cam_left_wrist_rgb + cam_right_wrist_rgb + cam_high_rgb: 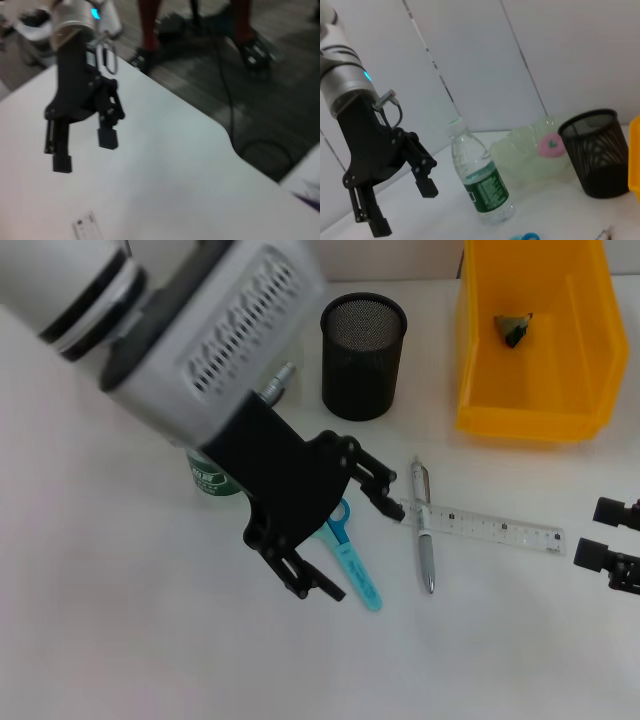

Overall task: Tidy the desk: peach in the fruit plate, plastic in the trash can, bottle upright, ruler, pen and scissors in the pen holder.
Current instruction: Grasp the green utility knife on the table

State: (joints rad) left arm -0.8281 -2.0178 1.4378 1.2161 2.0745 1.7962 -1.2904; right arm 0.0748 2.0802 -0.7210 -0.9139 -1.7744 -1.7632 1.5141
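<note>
My left gripper (358,548) hangs open just above the blue scissors (352,558), which lie flat on the white desk. To their right, a silver pen (424,530) lies across a clear ruler (490,528). The black mesh pen holder (363,355) stands behind them. The bottle (480,180) stands upright beside my left gripper (404,209) and is mostly hidden under the arm in the head view. A pink peach (551,144) sits in the pale green fruit plate (520,155). A scrap of plastic (514,328) lies in the yellow trash can (535,390). My right gripper (600,535) is open at the right edge.
The left arm covers the desk's back left in the head view. The left wrist view shows my right gripper (85,151) over the desk, with the desk's edge and the floor with cables beyond it.
</note>
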